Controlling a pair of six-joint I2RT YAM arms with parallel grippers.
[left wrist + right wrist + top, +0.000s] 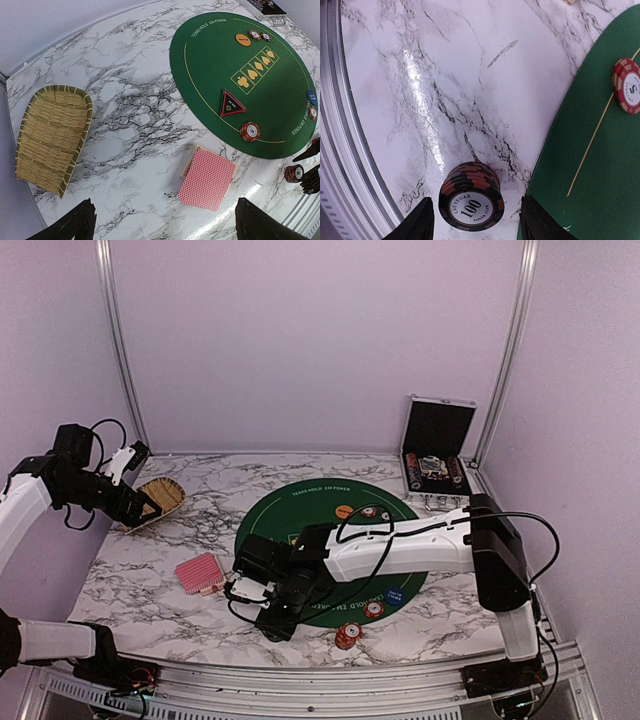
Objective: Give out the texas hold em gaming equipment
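By the bench's [470, 75] near edge, the right pincer [476, 200] straddled a black-and-red 100-chip stack [470, 190], half-open, gripping nothing yet (left pincer [164, 212] gaped empty); next probably needed: even squeeze, lift.

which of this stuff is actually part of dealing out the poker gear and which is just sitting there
Part of the job: pink-backed card deck, chip stack marked 100, red chip marked 5, orange disc, blue disc, black triangular marker, silver case.
Just lying about: straw basket.
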